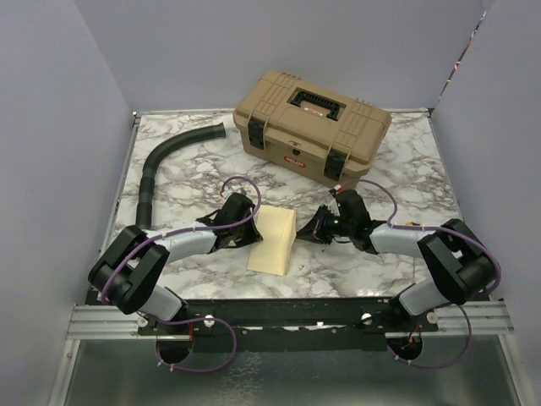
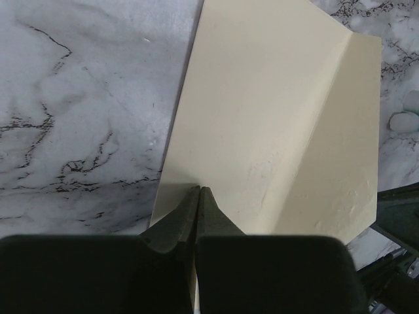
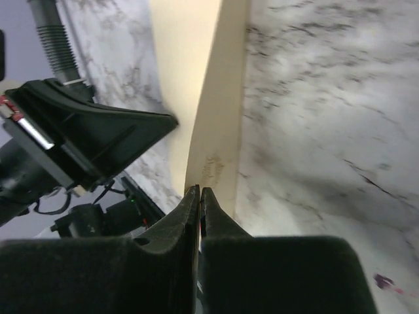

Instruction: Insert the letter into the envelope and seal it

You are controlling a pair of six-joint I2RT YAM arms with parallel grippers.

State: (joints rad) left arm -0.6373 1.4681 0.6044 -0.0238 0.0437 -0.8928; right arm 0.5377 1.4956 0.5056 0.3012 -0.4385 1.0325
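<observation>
The pale yellow envelope lies mid-table, its flap raised along the right side. My left gripper is shut, and its tips rest on the envelope close to its left edge, face-on, with no paper between them. My right gripper is shut on the edge of the standing flap, which runs straight into the slit between its fingertips. In the left wrist view the left gripper meets tip to tip. The letter is out of view in every frame.
A tan toolbox with black latches stands at the back of the marble table. A black corrugated hose curves along the left side. The right arm's body sits close beside the flap.
</observation>
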